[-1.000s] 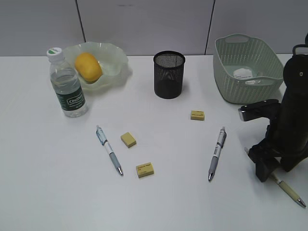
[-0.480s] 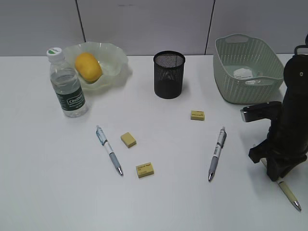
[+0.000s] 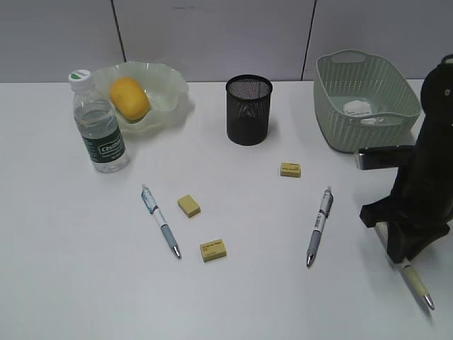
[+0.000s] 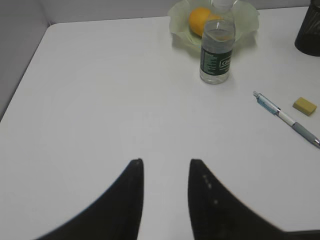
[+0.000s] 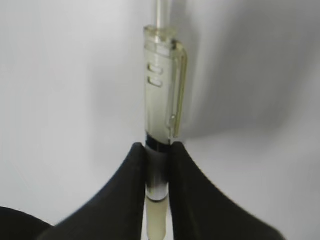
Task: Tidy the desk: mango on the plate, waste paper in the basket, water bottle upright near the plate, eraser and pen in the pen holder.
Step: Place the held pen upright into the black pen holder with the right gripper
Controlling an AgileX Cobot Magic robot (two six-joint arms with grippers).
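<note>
My right gripper (image 3: 398, 249) is shut on a cream pen (image 3: 416, 283) at the desk's front right; in the right wrist view both jaws press the cream pen's (image 5: 162, 95) barrel just below its clip. The mango (image 3: 129, 98) lies in the ruffled plate (image 3: 172, 83). The water bottle (image 3: 99, 127) stands upright beside the plate. Waste paper (image 3: 357, 108) sits in the basket (image 3: 338, 122). The black mesh pen holder (image 3: 248, 110) stands mid-back. Two grey pens (image 3: 161, 221) (image 3: 319, 225) and three erasers (image 3: 290, 169) (image 3: 188, 205) (image 3: 213, 249) lie loose. My left gripper (image 4: 165, 162) hangs open over bare desk (image 4: 100, 100).
In the left wrist view the bottle (image 4: 217, 52), mango (image 4: 200, 20) and plate (image 4: 179, 26) are ahead to the right, with a pen (image 4: 285, 117) and an eraser (image 4: 304, 105) at the right edge. A grey wall runs behind the desk.
My right gripper went from open to shut on the cream pen, and the arm shifted slightly to the right. The left gripper and the other objects have not moved.
</note>
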